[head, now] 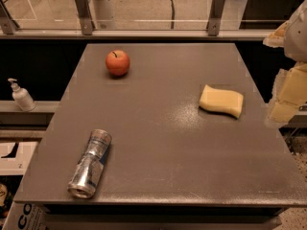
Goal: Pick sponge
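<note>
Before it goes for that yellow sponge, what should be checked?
1. Pale yellow wavy-edged foam sponge lies flat on the grey table, fully visible: ok.
2. Round red apple and silver drink can on its side lie well apart from the sponge: ok.
3. Nothing stands between the pincer and the sponge: ok.
4. Pincer is over the sponge: not ok, it hangs beside the table's right edge.
</note>
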Robot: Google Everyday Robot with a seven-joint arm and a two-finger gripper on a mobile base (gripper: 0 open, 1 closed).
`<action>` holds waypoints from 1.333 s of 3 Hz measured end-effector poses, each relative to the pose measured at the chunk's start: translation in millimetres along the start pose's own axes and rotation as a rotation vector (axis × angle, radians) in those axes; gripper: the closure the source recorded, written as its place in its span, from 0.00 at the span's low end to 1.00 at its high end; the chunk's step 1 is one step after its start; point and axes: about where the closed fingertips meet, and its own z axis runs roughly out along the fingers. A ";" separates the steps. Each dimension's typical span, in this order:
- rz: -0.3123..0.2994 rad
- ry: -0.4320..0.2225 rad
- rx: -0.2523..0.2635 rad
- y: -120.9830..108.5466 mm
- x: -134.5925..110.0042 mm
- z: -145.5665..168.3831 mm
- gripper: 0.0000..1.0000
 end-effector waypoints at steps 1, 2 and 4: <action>0.000 0.000 0.000 0.0 0.0 0.0 0.00; -0.007 0.007 0.030 -1.2 -0.8 -0.9 0.00; -0.006 -0.005 0.073 -8.2 3.7 17.8 0.00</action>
